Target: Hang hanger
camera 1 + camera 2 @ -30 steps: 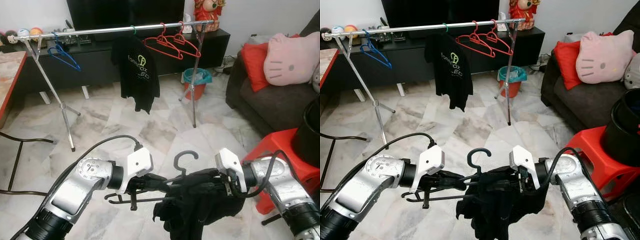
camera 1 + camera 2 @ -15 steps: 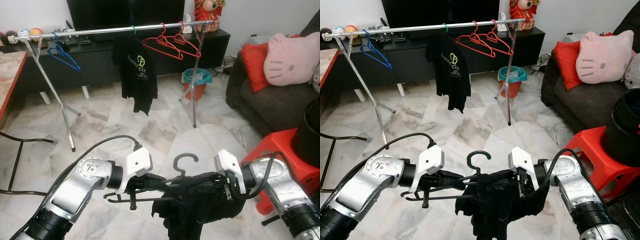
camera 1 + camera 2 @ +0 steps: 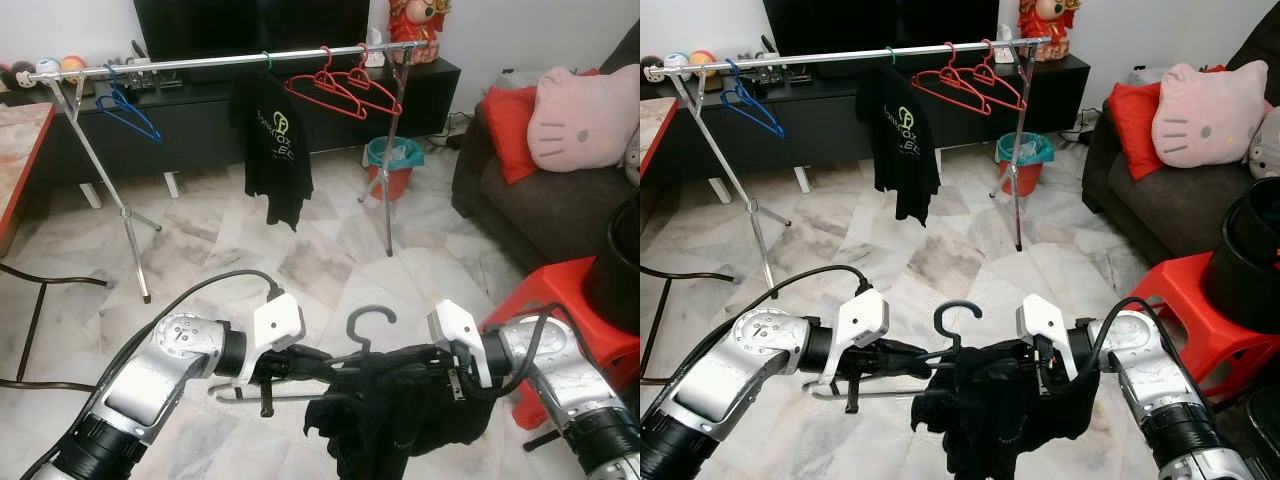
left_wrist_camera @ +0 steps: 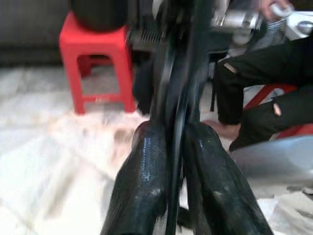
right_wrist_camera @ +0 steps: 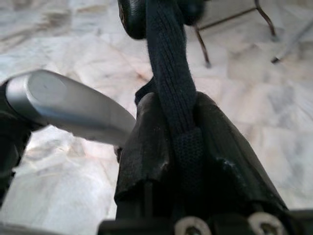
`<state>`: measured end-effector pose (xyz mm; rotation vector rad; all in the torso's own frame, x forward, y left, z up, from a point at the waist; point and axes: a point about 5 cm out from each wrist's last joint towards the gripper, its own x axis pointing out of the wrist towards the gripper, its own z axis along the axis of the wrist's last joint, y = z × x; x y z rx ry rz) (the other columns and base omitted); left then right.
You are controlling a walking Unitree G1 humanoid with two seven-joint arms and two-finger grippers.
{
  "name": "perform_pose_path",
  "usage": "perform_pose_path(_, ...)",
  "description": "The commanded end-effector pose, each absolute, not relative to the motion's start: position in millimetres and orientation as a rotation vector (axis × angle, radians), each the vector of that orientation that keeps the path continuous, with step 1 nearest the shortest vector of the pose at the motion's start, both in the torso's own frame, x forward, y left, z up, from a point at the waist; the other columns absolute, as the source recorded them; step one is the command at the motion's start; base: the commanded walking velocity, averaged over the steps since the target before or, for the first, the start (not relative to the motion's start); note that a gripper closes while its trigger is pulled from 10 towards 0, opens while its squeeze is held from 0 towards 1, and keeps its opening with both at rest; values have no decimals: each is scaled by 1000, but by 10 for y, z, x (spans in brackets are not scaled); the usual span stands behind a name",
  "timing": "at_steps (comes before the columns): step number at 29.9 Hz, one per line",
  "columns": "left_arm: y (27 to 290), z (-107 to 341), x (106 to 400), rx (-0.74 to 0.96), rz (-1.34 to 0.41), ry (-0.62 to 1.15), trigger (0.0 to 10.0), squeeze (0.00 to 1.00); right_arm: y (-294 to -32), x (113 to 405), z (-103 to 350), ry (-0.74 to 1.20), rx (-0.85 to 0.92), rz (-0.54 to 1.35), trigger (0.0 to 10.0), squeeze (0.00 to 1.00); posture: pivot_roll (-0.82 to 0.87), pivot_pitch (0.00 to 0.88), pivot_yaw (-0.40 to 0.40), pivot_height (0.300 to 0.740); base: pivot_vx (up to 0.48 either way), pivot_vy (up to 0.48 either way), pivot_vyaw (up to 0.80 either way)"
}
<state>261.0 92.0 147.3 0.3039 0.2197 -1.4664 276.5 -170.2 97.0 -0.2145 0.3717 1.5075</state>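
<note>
Low centre of both eye views: black hanger (image 3: 345, 362), hook up, carried between the two arms above the marble floor (image 3: 300, 260). A black garment (image 3: 395, 415) is bunched over its right half and sags below the bar; the left half of the bar is bare.

Left gripper (image 3: 300, 365): left wrist view shows its two fingers (image 4: 142, 186) pressed together on the thin black hanger edge, clenched on it. Right gripper (image 3: 425, 365): right wrist view shows its fingers (image 5: 146, 147) clamped on a ribbed black fabric band of the garment; whether the hanger itself lies inside the pinch cannot be told.

The left wrist view also takes in a red stool (image 4: 98, 68) with a dark tub on top, and a seated person in black trousers (image 4: 264, 93) with a bare foot on the floor. The right wrist view shows a silver arm segment (image 5: 68, 110) and thin dark chair legs on the tiles.

Upper part of the eye views: a silver rail (image 3: 220, 60) on a folding stand, well apart from the carried hanger. On it hang a blue hanger (image 3: 128, 110) at upper left, a black T-shirt (image 3: 275, 140) with a logo in the middle, and red hangers (image 3: 345, 88) to the right. Right edge: dark sofa (image 3: 540, 210) with a pink cushion (image 3: 585, 115). A teal-lined bin (image 3: 392, 165) stands behind the stand.
</note>
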Motion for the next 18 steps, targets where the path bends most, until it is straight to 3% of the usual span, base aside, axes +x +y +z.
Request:
perform_pose_path(1, 945, 1549, 2625, 306, -1465, 183, 10000, 1000, -1688, 2786, 1054, 343, -247, 1519, 0, 0, 72, 0, -18, 740, 0, 0, 0)
perform_pose_path(11, 1075, 1614, 2699, 318, -1418, 177, 10000, 1000, -1682, 2775, 993, 368, -266, 1507, 0, 0, 77, 0, -22, 740, 0, 0, 0)
perform_pose_path(18, 1393, 1688, 2842, 379, -1253, 185, 10000, 1000, -1768, 2879, 915, 363, -330, 1325, 0, 0, 79, 0, -19, 740, 0, 0, 0)
